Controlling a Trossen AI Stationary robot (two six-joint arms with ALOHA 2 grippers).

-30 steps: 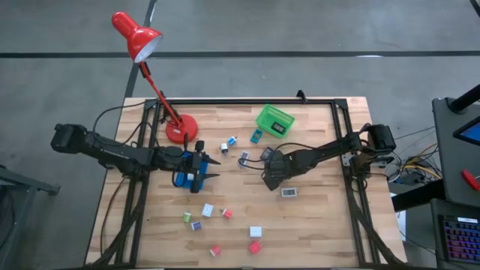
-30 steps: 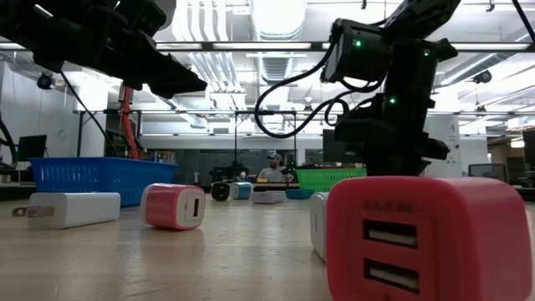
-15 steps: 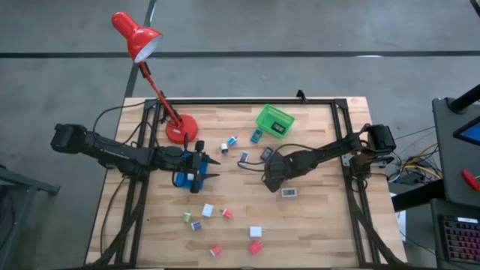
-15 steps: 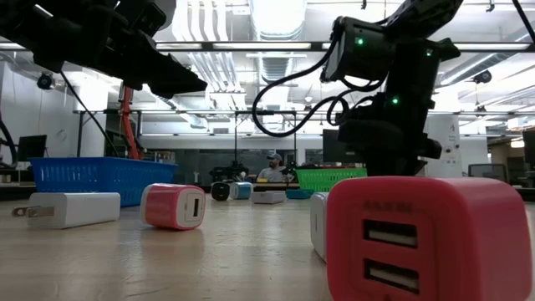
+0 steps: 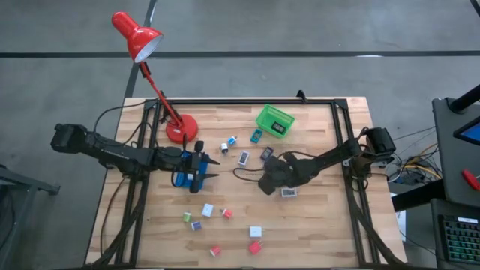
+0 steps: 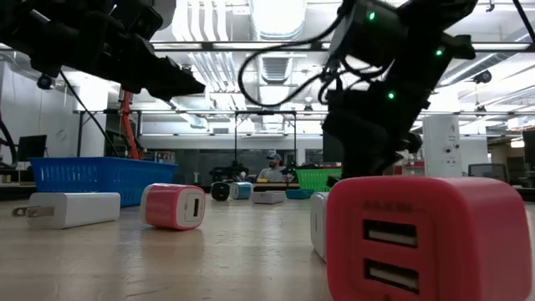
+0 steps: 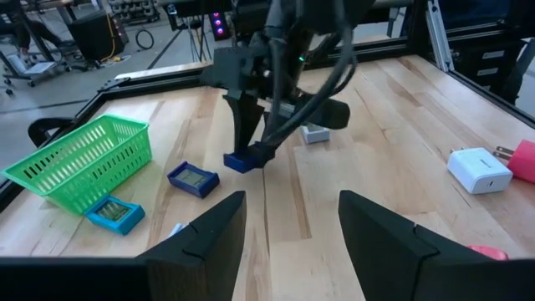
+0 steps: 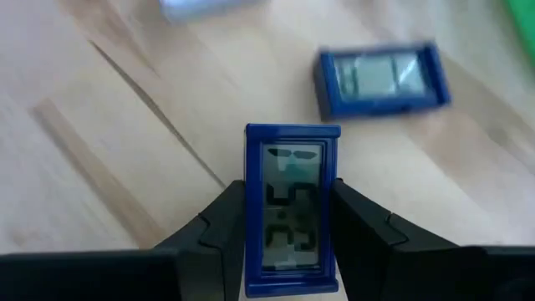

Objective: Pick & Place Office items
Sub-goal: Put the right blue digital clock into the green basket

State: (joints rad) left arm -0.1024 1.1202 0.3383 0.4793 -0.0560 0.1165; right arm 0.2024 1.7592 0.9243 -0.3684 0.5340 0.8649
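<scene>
Reaching low over mid-table, the right gripper is seen pinching a blue clock; only its wrist view shows digits. The left gripper is held part open above the blue tray.

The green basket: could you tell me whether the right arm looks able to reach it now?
Probably yes. The right end effector, shut on a blue clock, hangs near the green basket, with another clock on the table between.
</scene>
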